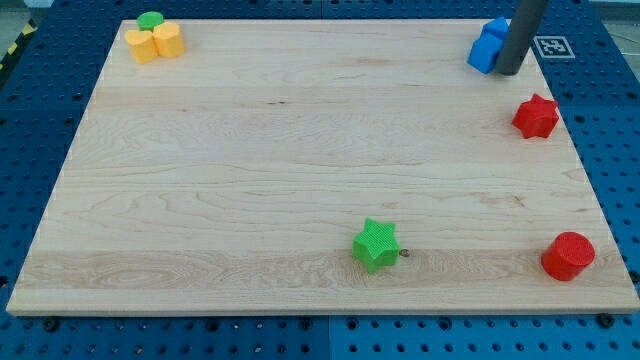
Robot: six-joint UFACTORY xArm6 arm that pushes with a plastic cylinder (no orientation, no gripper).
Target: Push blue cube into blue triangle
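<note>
A wooden surface (300, 150) lies on a blue board full of little holes (40, 120). The arm has no end effector that can open or close, only a straight dark rod. The rod comes down from the view's top at the far right corner of the wood. The tip (507, 71) rests right against the blue blocks, on their right side.

Two blue blocks sit there, pressed close together. One blue block (483, 54) is lower and more to the view's left. The other blue block (496, 28) is just above it, partly behind the rod. Which one is the cube and which is the triangle cannot be made out.

A red star (536, 116) sits near the right edge, a bit below the tip. A red cylinder (568, 255) stands in the bottom right corner. A green star (376, 245) sits near the bottom edge, around the middle.

In the top left corner three blocks touch each other: a green round block (150, 20), a yellow block (142, 46) and another yellow block (167, 40).
</note>
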